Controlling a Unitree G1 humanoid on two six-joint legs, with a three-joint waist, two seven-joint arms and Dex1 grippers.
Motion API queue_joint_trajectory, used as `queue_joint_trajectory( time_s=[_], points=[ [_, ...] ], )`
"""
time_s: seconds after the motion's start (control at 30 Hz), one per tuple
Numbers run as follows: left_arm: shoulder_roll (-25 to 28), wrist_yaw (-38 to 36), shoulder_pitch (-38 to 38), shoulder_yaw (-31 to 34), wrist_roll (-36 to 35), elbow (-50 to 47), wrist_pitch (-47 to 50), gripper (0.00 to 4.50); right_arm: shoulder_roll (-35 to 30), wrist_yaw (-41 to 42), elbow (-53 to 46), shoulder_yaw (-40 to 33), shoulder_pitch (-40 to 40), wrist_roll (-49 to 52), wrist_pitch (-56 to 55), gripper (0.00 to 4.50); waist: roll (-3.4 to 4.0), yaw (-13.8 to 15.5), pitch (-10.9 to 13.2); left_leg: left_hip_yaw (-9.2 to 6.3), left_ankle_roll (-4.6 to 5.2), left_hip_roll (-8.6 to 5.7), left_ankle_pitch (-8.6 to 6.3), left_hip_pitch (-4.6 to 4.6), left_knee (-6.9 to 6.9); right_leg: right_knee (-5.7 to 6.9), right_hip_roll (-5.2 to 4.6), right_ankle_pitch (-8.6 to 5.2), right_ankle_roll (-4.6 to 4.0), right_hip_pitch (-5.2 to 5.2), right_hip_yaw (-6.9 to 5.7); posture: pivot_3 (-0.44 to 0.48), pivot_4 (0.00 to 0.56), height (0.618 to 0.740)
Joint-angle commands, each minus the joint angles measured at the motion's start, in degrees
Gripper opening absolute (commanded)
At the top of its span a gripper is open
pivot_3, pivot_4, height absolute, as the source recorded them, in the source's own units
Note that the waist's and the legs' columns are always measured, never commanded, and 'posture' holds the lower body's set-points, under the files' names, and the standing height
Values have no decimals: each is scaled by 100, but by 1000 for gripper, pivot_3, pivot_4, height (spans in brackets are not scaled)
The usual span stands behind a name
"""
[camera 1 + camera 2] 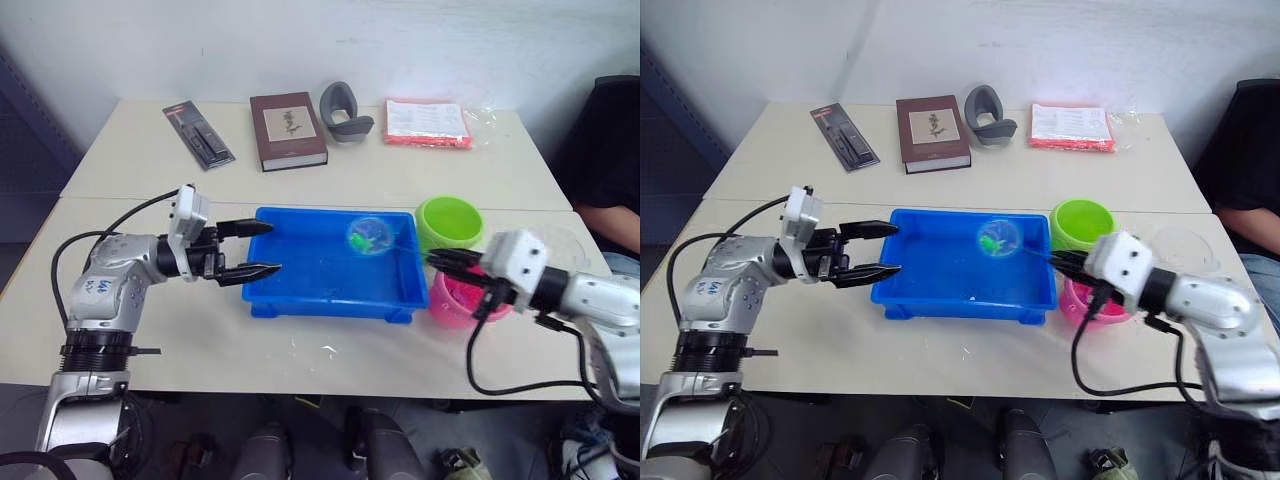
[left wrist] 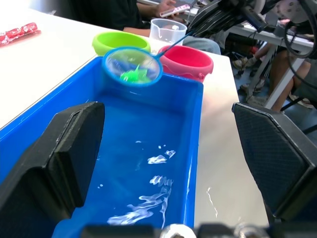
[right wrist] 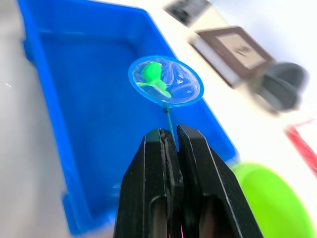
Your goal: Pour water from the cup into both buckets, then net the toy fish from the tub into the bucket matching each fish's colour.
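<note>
The blue tub (image 1: pixel 330 300) sits mid-table with a little water in it. Over its far right corner hangs the net (image 1: pixel 369 237), a light blue hoop with one green toy fish (image 3: pixel 153 79) inside. My right gripper (image 3: pixel 170 135) is shut on the net's thin handle, just above the pink bucket (image 1: pixel 450 305). Behind that stands the lime green bucket (image 1: pixel 449 222), and the clear cup (image 2: pixel 168 30) is to the right of both. My left gripper (image 1: pixel 272 248) is open at the tub's left end, one finger over the rim and one outside the near wall, touching nothing I can make out.
Along the table's far side lie a black blister pack (image 1: pixel 200 135), a brown book (image 1: pixel 287 130), a grey curved holder (image 1: pixel 345 110) and a red-and-white packet (image 1: pixel 428 123). A person in dark clothes (image 1: pixel 610 150) sits at the right edge.
</note>
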Motion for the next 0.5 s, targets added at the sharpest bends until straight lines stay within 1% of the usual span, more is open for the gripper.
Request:
queue_joint_trajectory(
  time_s=[0.03,0.07,0.13,0.2,0.27,0.33,0.4,0.5],
  points=[
    [-97,-16,-63,-35,85,123,-271,4436,-274,-223,80,-722,153,-80,-287,0,0,1,0,1,0,-1,0,2,-1,1,0,0,0,0,1,0,150,740],
    [-130,-18,-87,-50,103,167,-313,4436,-355,-219,201,-799,223,-200,-474,0,0,6,0,2,0,0,0,3,-1,1,0,0,0,0,4,0,150,740],
    [-231,-38,-192,-111,124,298,-376,4436,-584,-464,859,-848,263,-825,-1547,0,0,6,0,3,0,0,0,5,-1,0,2,0,0,3,5,0,150,740],
    [-338,-46,-282,-167,151,401,-436,4436,-898,-895,1556,-747,280,-1598,-2720,0,0,1,0,4,4,-9,2,5,-1,-2,5,1,2,5,4,0,150,740],
    [-411,-49,-340,-197,177,472,-490,4436,-1197,-1517,2065,-630,261,-2424,-3656,0,0,-4,0,6,6,-13,2,6,-1,-2,3,1,2,5,14,0,150,740],
    [-519,-21,-394,-213,164,499,-511,4436,-1481,-2544,2388,-578,225,-3520,-4374,0,0,-12,0,8,6,-14,3,5,-2,-1,1,1,3,3,36,0,150,740],
    [-626,55,-452,-211,153,522,-531,4436,-1673,-3435,2580,-474,216,-4427,-4883,0,1,-13,0,8,1,-13,6,6,-2,-1,0,1,3,3,56,0,150,740],
    [-862,210,-497,-265,177,458,-587,4436,-1772,-4558,2811,16,134,-5512,-5448,0,0,-22,0,9,-7,-9,10,8,-3,-1,0,1,3,3,64,0,150,740]
  ],
)
